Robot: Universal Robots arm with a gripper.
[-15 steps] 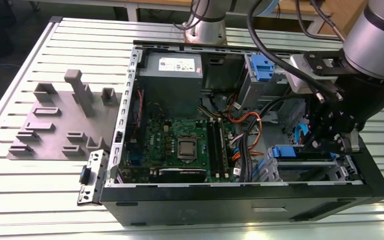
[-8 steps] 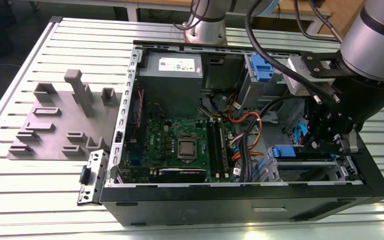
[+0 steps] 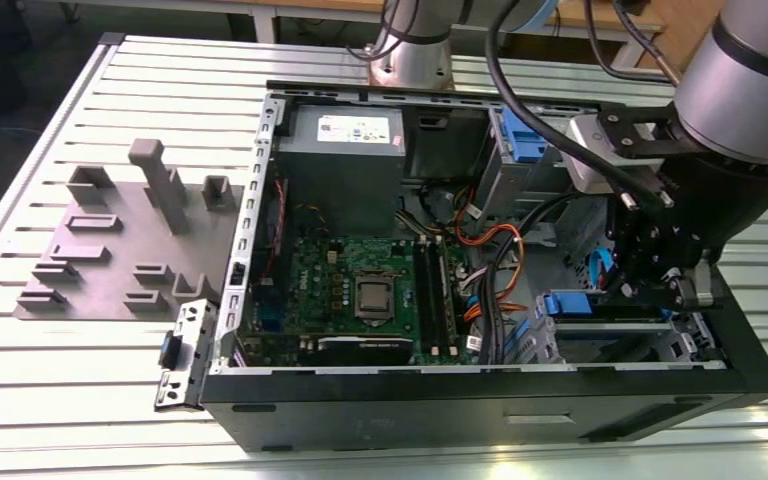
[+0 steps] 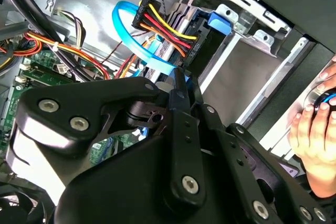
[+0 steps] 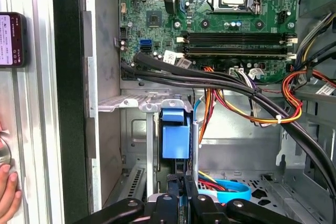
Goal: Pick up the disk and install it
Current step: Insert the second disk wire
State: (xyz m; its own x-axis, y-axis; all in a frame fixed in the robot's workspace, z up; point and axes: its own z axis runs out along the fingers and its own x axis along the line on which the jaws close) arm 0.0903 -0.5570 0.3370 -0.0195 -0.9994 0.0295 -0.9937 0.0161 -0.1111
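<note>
A: Where is the gripper (image 3: 662, 285) sitting at this moment?

B: It is hanging inside the open computer case (image 3: 491, 400), at about four o'clock from the motherboard (image 3: 357, 285) in the exterior view, right over the drive bay.

A: And the disk?

B: The disk (image 5: 175, 135) is standing on edge in the bay, its blue carrier frame showing in the first wrist view, with the metal bay wall just beside it.

A: Are the fingers gripping it?

B: They are pressing together on the disk's near edge; the fingertips (image 5: 176, 195) are meeting it there.

A: Anything else?

B: A person's hand (image 4: 315, 140) is resting outside the case.
</note>
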